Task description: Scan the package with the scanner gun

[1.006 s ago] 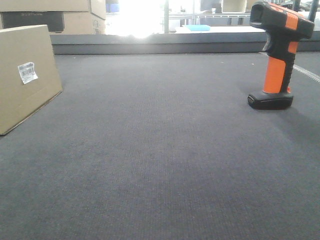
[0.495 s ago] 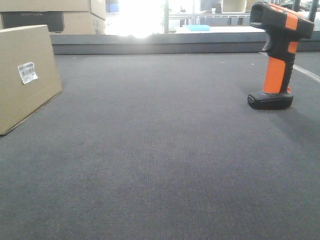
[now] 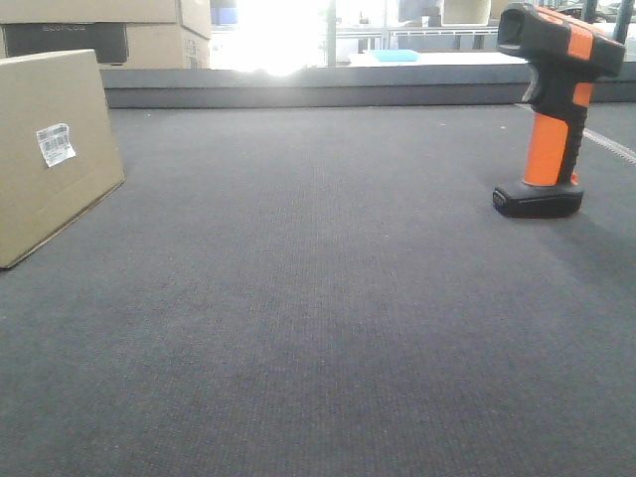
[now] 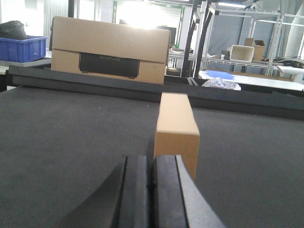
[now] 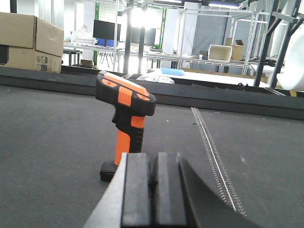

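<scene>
L gripper [image 4: 152,190]: my left wrist cam shows pads pressed together, nothing between, low over the mat.
R gripper [image 5: 153,190]: same on my right cam, pads closed tight, holding nothing.
Mat [image 3: 318,298]: dark grey, covers the whole bench.
Package [image 3: 50,149]: I see it standing on edge at left, white label [image 3: 55,143] facing right; just beyond L gripper.
Scanner gun [image 3: 553,109]: upright on its base, far right; just past R gripper.
Big boxes [image 4: 110,56]: far, behind the rail.

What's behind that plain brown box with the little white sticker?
Behind the flat brown cardboard package runs a low dark ledge, with a bigger dark-printed cardboard box left of it. The package hides whatever lies straight behind it.
</scene>
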